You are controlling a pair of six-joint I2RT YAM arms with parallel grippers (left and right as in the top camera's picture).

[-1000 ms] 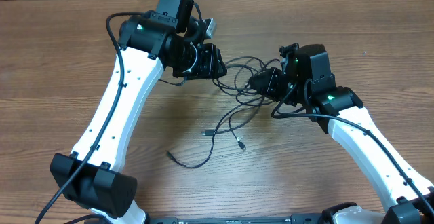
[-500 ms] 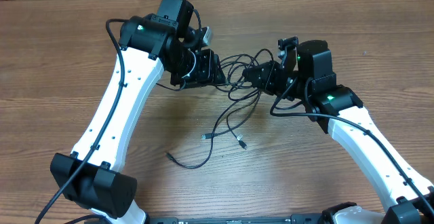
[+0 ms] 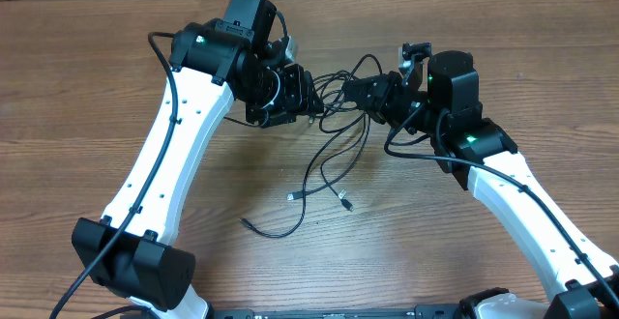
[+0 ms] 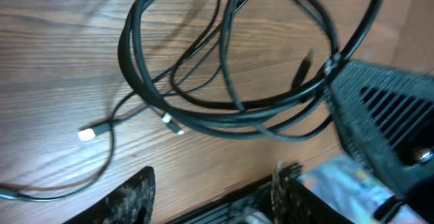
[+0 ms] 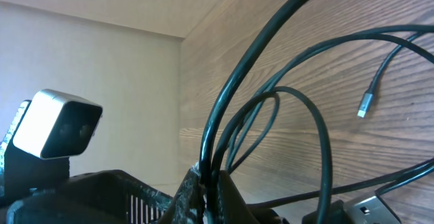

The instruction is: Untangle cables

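Observation:
Thin black cables (image 3: 329,155) are bunched between my two grippers and trail toward the front, ending in small plugs (image 3: 345,203). My right gripper (image 3: 356,92) is shut on several strands and holds them up; in the right wrist view the fingers (image 5: 218,193) pinch the cords (image 5: 227,115), and a silver-tipped plug (image 5: 364,106) hangs beyond. My left gripper (image 3: 311,101) is close by on the left, open and empty. In the left wrist view its fingers (image 4: 134,197) stand apart (image 4: 210,200) above the wood, with the cable loops (image 4: 224,112) ahead of them.
The wooden table (image 3: 484,29) has a wall edge along the back. The thick black arm cables (image 3: 164,58) run along both arms. The two wrists are almost touching over the tangle; the right gripper's black body (image 4: 383,108) fills the right of the left wrist view.
My right gripper has moved left and toward the back with the cables, closing in on the left gripper. The held loops have risen and bunched up. The left gripper barely moved.

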